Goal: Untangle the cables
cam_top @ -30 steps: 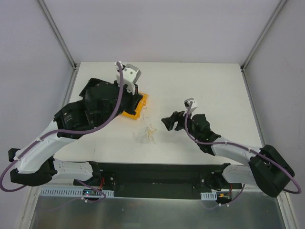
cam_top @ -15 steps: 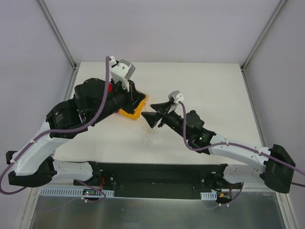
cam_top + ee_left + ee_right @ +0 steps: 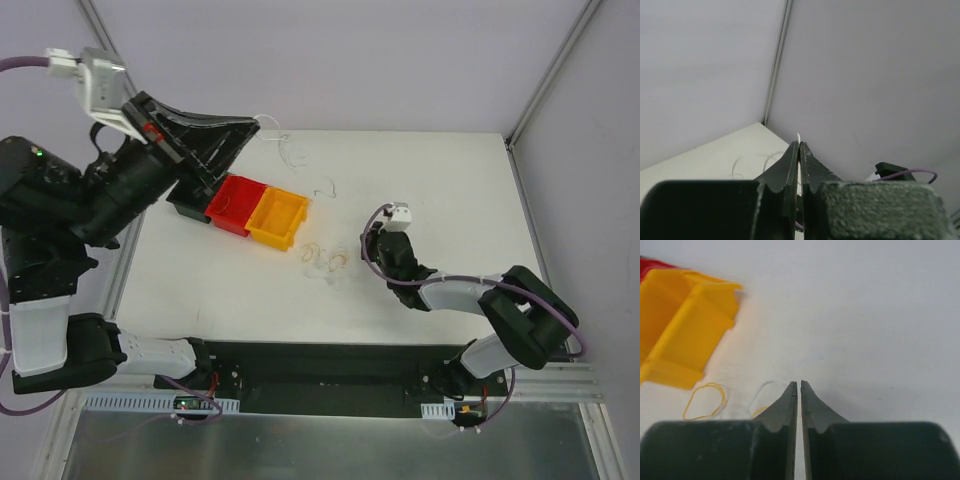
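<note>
Left gripper is up in the air with its jaws pinched on what looks like a single white strand, hard to say more since it's so thin. The rest of the cables lie loose on the table near the yellow bin, and the right gripper sits low just beside them, jaws closed on nothing

No legible text, labels or numbers anywhere

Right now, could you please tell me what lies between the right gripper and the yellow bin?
Thin orange and clear wire loops lie on the table there, seen in the top and right wrist views.
</note>
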You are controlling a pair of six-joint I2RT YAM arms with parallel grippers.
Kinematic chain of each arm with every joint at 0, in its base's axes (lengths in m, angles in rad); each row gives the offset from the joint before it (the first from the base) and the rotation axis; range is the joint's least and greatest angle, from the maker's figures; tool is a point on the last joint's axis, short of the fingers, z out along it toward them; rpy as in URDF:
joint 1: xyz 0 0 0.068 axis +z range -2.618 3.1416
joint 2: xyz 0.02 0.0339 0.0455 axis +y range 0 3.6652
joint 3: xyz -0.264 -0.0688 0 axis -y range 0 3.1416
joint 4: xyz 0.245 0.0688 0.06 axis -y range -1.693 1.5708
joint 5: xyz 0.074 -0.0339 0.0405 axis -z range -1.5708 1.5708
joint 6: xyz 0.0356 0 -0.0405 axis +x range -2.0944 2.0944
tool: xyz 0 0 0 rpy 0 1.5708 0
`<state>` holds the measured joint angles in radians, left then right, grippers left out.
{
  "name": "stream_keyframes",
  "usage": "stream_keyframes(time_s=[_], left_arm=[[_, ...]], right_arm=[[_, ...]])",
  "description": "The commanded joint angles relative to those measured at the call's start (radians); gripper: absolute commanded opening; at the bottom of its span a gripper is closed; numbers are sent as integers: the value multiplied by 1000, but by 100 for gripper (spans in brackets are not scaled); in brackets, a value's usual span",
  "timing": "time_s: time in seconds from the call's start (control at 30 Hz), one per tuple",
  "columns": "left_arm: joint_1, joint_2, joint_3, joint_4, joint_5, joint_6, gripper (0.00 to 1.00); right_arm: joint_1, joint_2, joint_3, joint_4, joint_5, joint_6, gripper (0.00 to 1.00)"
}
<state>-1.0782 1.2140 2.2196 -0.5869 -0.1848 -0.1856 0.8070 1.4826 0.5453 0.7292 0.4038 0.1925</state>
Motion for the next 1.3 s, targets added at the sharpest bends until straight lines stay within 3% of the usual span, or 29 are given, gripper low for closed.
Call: stream_keyframes(time_s=[0.0,0.13,0.37,0.53,0.6,0.83,0.97,1.13,1.27], left_arm=[[8,-27,51,42,-76,86,0],[9,-77,-53,45,-136,104,0],[8,-197,-404,26,-295,72,0],[17,-292,-673,-30,-432,19,0],[58,-310,-753,-59,-423,-14,0],[457,-254,-831,-60,-46,-40,0],[636,-141,-761,-39,-2,23,0],[924,8,-672,38,107,-12,0],[1037,122,-604,94,76,-63,0]], right_arm=[[-68,-21,-5,30,3,167,9],[-72,-57,18,-56,67,140,14],[-75,-117,18,-85,44,81,31],[-78,-165,-2,-97,47,67,34],[-80,-173,-2,-103,40,64,34],[-94,-154,4,-105,4,82,35],[-107,-143,10,-106,-16,88,35],[-129,-114,19,-106,-39,104,35],[-153,-91,36,-105,-68,111,35]])
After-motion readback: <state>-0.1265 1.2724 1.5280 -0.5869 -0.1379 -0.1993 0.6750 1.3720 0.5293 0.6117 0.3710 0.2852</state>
